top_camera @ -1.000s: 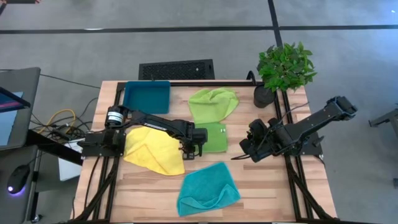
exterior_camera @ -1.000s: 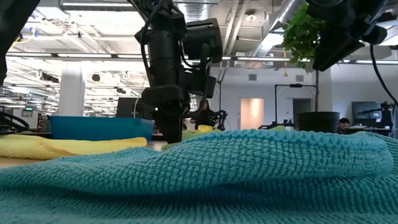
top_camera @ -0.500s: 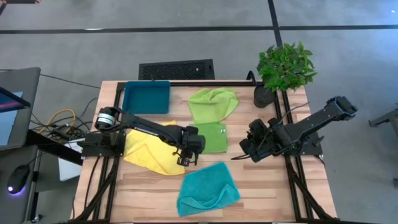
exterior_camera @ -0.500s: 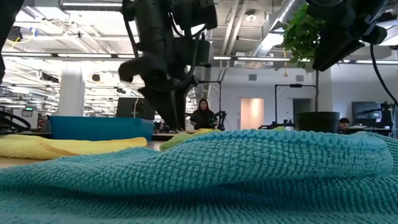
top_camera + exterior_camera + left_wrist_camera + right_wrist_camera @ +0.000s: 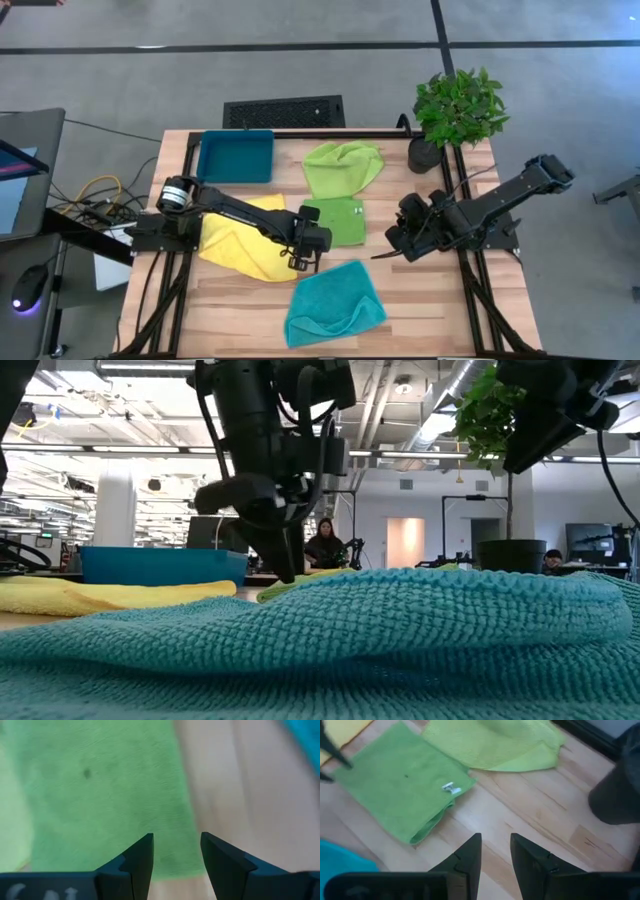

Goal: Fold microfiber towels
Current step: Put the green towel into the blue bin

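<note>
1. The left gripper (image 5: 303,262) is seen near the middle of the table (image 5: 420,300), hanging over the spot where the yellow towel (image 5: 240,240), the folded green towel (image 5: 338,221) and the teal towel (image 5: 333,303) come close together. Its fingers (image 5: 135,857) are parted with nothing between them (only the folded towel's corner and bare wood show in the gap).
2. The folded green towel is laid flat at the table's centre, a small white tag (image 5: 449,788) showing on top.
3. The second lime green towel (image 5: 345,165) is left crumpled just behind it, toward the far edge, near the potted plant (image 5: 457,110).
4. The yellow towel is spread loosely on the left side, partly under the left arm.
5. The teal towel is bunched at the near edge (it fills the low view's foreground).
6. The dark-teal tray (image 5: 236,157) is parked at the far left corner.
7. The right gripper (image 5: 396,240) is held off to the right of the folded towel, raised, fingers slightly apart and empty.
</note>
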